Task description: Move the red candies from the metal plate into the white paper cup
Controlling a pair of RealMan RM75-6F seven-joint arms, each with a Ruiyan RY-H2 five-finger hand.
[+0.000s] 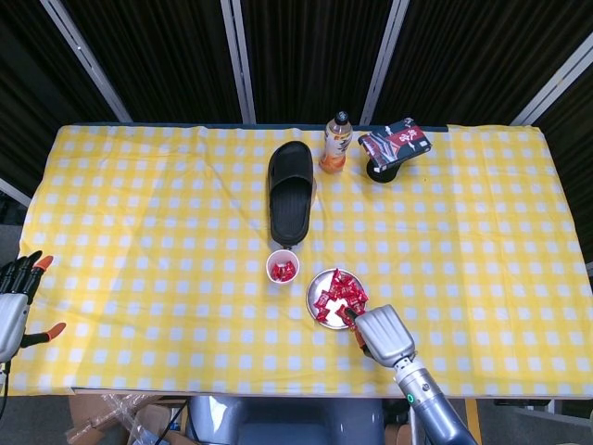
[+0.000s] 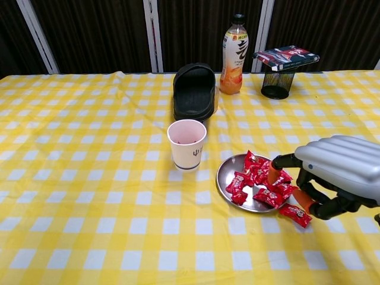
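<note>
Candies point(image 2: 259, 181) sit heaped on the metal plate point(image 2: 224, 178), one stray point(image 2: 295, 214) on the cloth beside its rim. Right hand point(image 2: 338, 175) hovers close, fingers spread, holding nothing. Best play: pinch that stray one cleanly, lift straight, then carry left over the paper cup point(image 2: 187, 144) before releasing. Left hand point(image 1: 17, 306) waits spread at the table's edge.
</note>
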